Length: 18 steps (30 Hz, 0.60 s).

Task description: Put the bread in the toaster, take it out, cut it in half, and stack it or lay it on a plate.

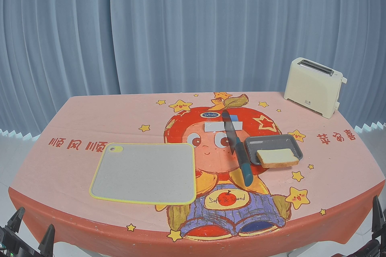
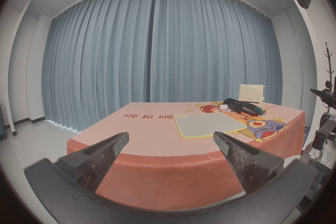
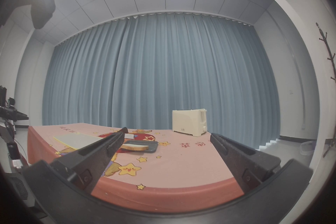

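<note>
Sitting at step 0, by the look of it: none of the task's stages shows as done.

- bread [image 1: 277,157]: 1 whole slice, uncut, lying flat at the near edge of the dark grey tray [image 1: 257,143], right of centre on the table [image 1: 100,117].
- toaster [image 1: 313,87]: far right corner, well apart from the tray. No bread sticks out of its top slot.
- knife [image 1: 237,145]: between the cutting board [image 1: 144,173] and the tray, blade propped on a small white block [image 1: 213,126], handle toward the robot, just beside the tray.
- cutting board: bare, left of centre.
- left gripper [image 2: 170,137]: jaws spread wide, nothing between them, low off the table's near left edge.
- right gripper [image 3: 168,133]: same (wide apart, empty), off the near right edge.

Left to do, as a judgement: all 4 stages, i.e. toast, take out, halve, plate.
</note>
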Tool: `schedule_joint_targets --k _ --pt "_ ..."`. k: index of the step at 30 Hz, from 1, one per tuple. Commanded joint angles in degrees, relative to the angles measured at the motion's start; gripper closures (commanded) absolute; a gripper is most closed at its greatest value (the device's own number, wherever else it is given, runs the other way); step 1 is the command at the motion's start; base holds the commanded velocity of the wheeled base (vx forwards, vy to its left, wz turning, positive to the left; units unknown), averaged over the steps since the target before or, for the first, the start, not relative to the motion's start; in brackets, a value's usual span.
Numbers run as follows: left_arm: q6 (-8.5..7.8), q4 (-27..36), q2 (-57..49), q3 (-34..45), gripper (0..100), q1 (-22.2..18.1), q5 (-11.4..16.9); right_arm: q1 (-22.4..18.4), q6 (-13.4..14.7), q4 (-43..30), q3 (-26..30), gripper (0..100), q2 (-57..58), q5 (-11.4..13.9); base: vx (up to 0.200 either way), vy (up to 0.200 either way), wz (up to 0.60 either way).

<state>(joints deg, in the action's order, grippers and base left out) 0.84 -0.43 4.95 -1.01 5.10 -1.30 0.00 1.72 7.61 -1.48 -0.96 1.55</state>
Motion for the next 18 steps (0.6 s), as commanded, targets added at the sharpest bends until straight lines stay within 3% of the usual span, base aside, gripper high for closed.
schedule_joint_targets --k 1,9,12,18 --pt "0.04 0.0 0.1 1.0 0 0.0 0.0 0.4 0.2 -0.1 -2.0 0 1.0 1.4 0.000 0.000 0.00" --pt "0.04 0.0 0.1 1.0 0 0.0 0.0 2.1 0.6 -0.2 -1.7 0 -1.6 1.7 0.000 0.000 0.00" --pt "0.04 0.0 0.1 1.0 0 0.0 0.0 4.1 1.6 -0.2 -2.4 0 -3.3 1.6 0.000 0.000 0.00" --pt "0.04 0.0 0.1 1.0 0 0.0 0.0 3.6 5.0 -0.3 -2.7 0 -6.6 1.5 0.000 0.000 0.00"
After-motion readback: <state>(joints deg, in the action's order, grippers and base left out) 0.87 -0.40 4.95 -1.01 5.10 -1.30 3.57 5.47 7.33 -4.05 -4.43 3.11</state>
